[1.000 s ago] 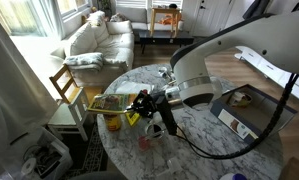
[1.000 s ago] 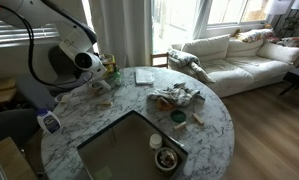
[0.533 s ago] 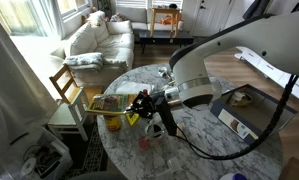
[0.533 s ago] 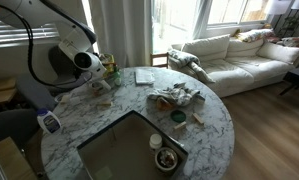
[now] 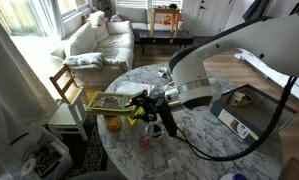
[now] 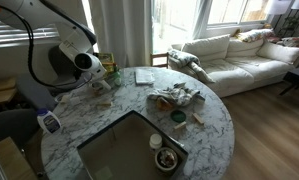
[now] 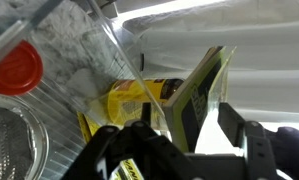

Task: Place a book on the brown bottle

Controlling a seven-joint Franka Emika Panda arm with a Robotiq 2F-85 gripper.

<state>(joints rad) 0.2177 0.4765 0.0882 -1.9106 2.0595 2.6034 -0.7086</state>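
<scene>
At the rim of the round marble table (image 5: 189, 160), wooden chair (image 5: 65, 92) close beyond: large thin yellow-edged book (image 5: 107, 101) flat over squat amber-brown bottle (image 5: 113, 123), in opening black gripper (image 5: 135, 106), white arm (image 5: 214, 75) reaching low sideways.

A round marble table (image 6: 211, 125) fills the middle in both exterior views. A white sofa (image 6: 239, 55) sits beyond its far edge, under bright windows (image 6: 174, 20). 1 wooden chair (image 5: 67, 88) stands at the table's edge. The floor (image 6: 274, 135) is wood.
</scene>
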